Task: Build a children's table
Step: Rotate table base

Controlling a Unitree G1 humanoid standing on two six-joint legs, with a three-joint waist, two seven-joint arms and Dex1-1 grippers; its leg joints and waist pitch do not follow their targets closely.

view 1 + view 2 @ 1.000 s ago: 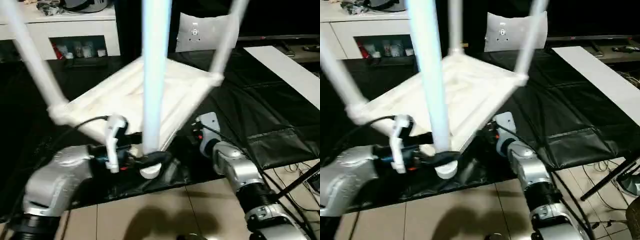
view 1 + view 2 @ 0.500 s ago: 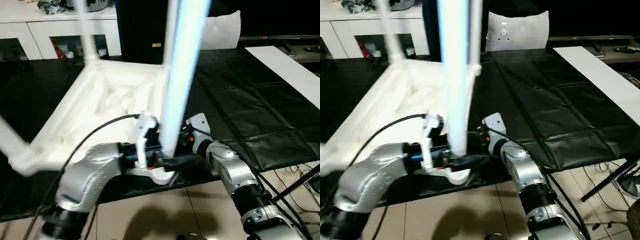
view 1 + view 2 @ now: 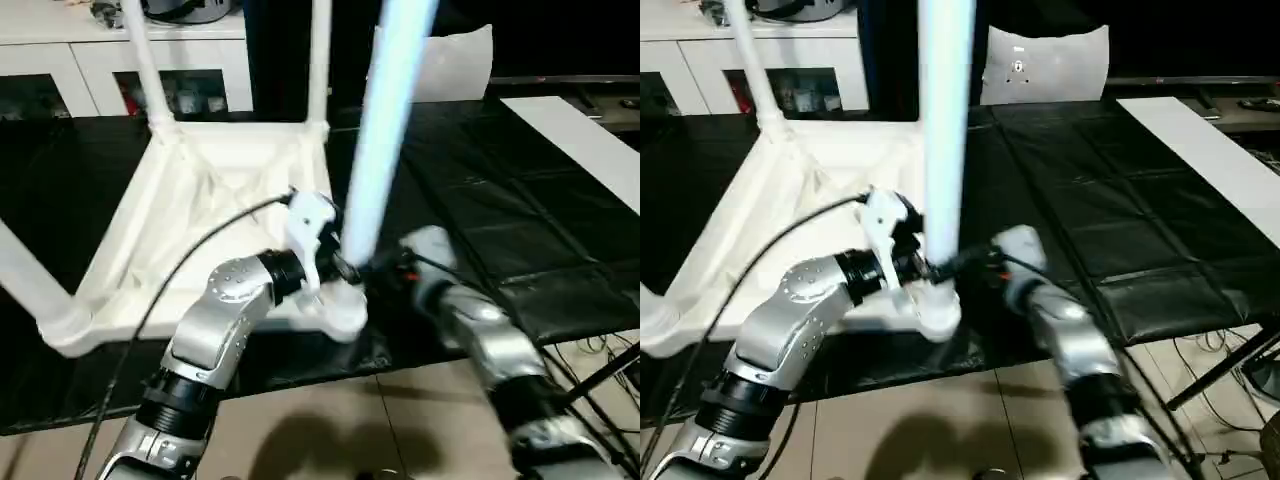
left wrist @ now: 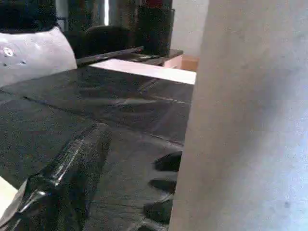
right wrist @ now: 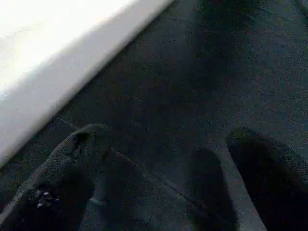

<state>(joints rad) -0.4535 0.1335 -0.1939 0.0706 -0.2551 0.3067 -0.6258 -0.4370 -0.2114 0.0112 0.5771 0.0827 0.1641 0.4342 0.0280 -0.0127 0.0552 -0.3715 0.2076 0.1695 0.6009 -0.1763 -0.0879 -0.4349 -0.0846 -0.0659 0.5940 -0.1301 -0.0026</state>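
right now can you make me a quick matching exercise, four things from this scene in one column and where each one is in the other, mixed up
Things:
1. table top
2. near table leg
3. flat white board
4. white cabinet

Places:
A. along the back wall, far left
B. lying upside down on the black mat
C. standing up from the corner nearest the robot
D. flat on the mat, far right

Pairs: 1-B, 2-C, 3-D, 4-A
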